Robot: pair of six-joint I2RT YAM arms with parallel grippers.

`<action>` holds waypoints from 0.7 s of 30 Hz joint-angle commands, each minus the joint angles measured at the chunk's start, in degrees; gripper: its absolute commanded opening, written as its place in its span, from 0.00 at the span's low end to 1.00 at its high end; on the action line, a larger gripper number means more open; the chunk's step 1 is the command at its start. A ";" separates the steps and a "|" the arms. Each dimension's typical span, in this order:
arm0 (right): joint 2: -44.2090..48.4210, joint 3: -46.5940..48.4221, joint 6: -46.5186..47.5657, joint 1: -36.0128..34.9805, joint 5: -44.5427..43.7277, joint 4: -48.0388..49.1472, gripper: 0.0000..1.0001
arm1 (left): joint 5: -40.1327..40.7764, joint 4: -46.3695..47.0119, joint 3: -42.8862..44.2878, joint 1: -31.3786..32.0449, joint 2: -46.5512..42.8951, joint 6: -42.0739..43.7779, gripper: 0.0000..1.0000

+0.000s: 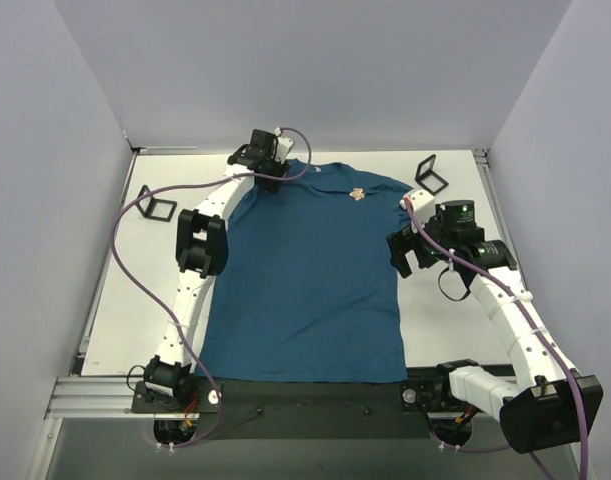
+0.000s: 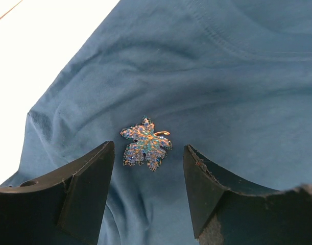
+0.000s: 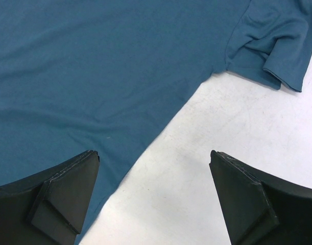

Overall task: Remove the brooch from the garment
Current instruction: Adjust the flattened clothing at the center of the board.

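The garment, a dark teal T-shirt (image 1: 305,280), lies flat on the white table. The brooch (image 1: 357,194), a small gold-orange leaf-like ornament, sits on its chest near the collar. My left gripper (image 1: 272,180) hovers over the shirt's left shoulder, to the left of the brooch. In the left wrist view the brooch (image 2: 145,146) shows between and just beyond the open fingertips of the left gripper (image 2: 149,148), untouched. My right gripper (image 1: 403,255) is open and empty at the shirt's right side. In its wrist view the right gripper (image 3: 153,153) spans the shirt's side edge (image 3: 94,92) and bare table.
Two black square frames stand on the table, one at the left (image 1: 157,208) and one at the back right (image 1: 431,175). The shirt's right sleeve (image 3: 278,46) lies ahead of the right gripper. Grey walls enclose the table on three sides.
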State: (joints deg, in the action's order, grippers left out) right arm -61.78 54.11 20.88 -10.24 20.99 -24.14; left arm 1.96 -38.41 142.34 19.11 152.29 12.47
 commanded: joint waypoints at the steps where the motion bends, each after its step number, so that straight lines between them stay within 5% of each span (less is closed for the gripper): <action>1: 0.96 -0.23 0.12 -0.57 0.10 0.41 0.96 | 2.17 1.67 2.50 -0.48 0.29 -1.83 0.66; 14: 1.40 -0.05 -0.32 -0.57 0.63 0.24 0.96 | 1.12 -2.45 3.91 -1.53 1.52 -3.50 0.69; 21: -5.36 2.93 7.49 -6.36 -1.66 -3.36 0.96 | -13.25 -6.15 -8.29 -3.73 -10.57 5.00 0.72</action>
State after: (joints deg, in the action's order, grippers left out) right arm -62.81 54.26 22.46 -13.23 20.51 -24.86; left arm -0.64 -40.99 140.51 17.21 151.48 11.03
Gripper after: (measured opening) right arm 0.946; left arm 0.704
